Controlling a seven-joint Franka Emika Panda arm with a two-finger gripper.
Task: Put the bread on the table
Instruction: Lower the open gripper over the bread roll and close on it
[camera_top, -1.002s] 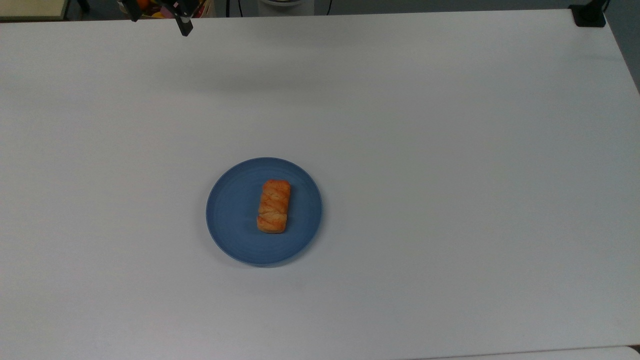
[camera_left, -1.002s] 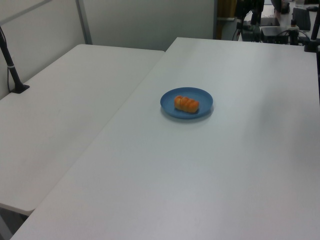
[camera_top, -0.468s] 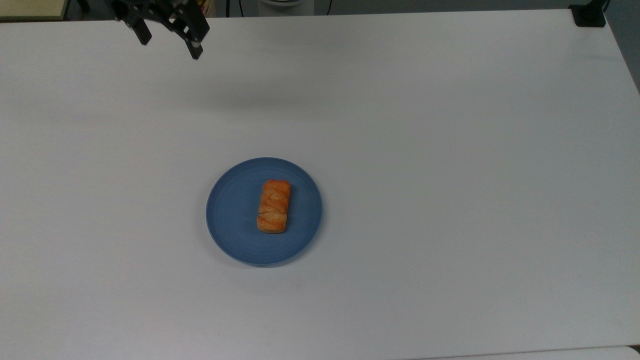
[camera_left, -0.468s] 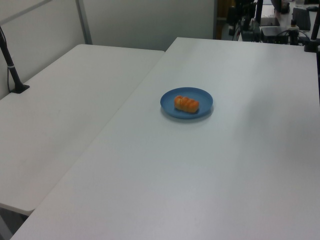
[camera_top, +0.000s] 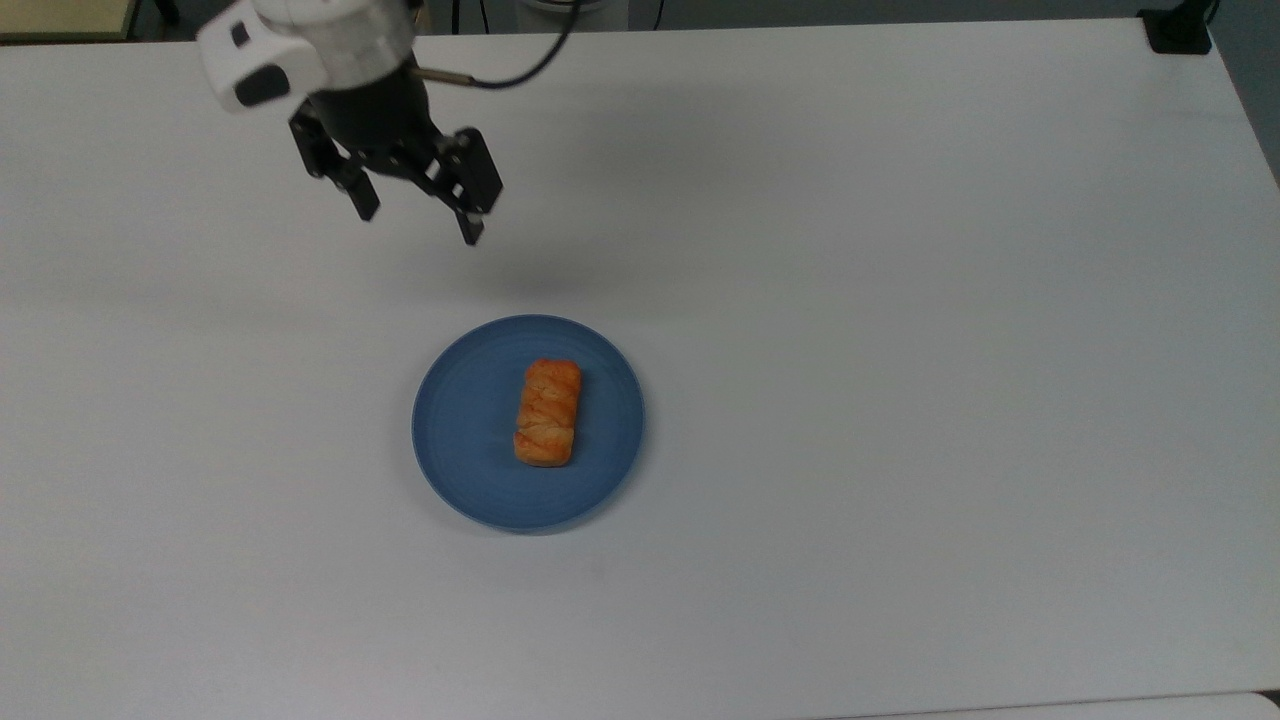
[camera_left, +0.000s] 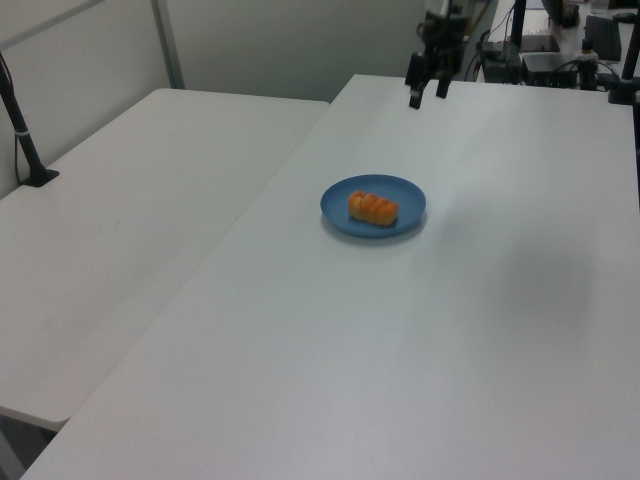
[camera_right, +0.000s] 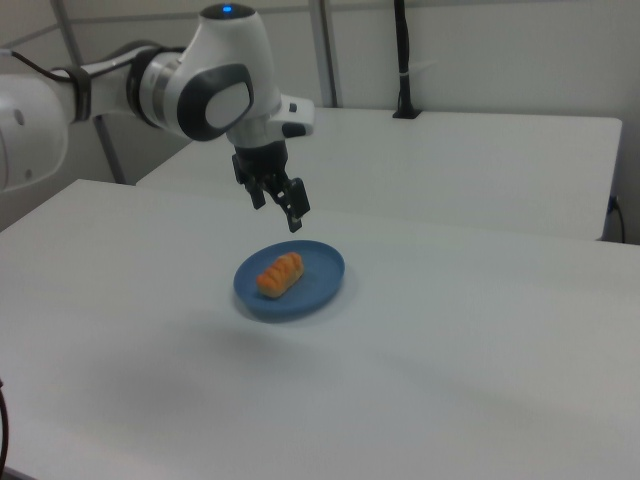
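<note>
In the top view the arm is cut off by the upper edge, so just its white wrist and the gripper (camera_top: 415, 213) are seen. The table (camera_top: 900, 350) is a plain white top; the left view has a second white table (camera_left: 130, 230) butted against its left side, with grey partition walls (camera_left: 290, 40) behind. The gripper hangs in the air beyond the blue plate (camera_top: 470, 440), fingers spread wide, gripping nothing. The bread (camera_top: 548, 412) lies near the plate's middle.
</note>
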